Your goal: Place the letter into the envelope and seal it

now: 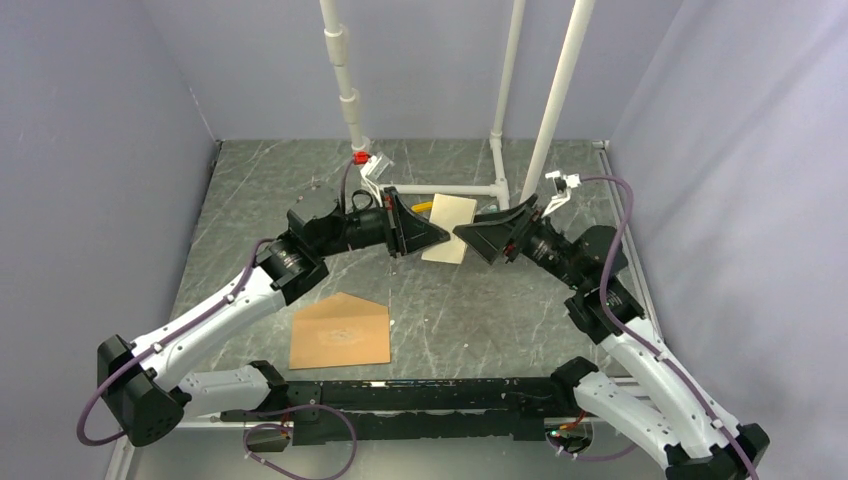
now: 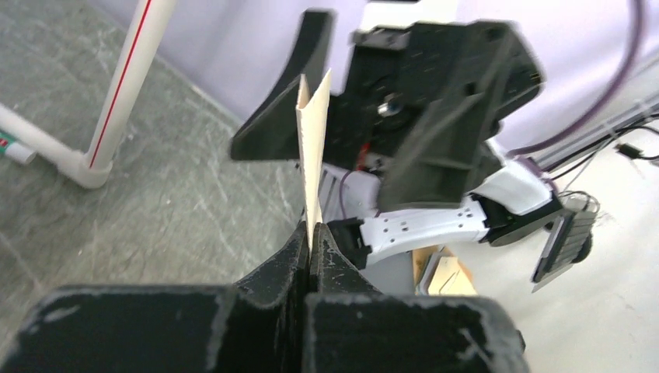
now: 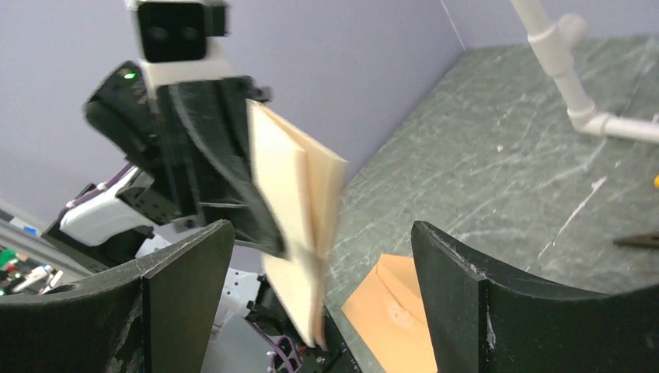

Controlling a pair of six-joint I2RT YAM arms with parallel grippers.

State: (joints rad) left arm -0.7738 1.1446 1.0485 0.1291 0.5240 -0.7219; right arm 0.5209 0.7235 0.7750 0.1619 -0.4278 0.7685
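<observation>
The letter, a folded light tan sheet, hangs in the air over the back middle of the table. My left gripper is shut on its left edge. From the left wrist the letter stands edge-on, rising out of my closed left gripper. My right gripper faces it from the right, open wide. In the right wrist view the letter hangs between the spread fingers without touching them. The brown envelope lies flat near the front left, flap open; the right wrist view has it below the letter.
A white PVC pipe frame stands at the back, with uprights rising from it. A small yellow thing lies by the pipe. Grey walls enclose the table on the left, back and right.
</observation>
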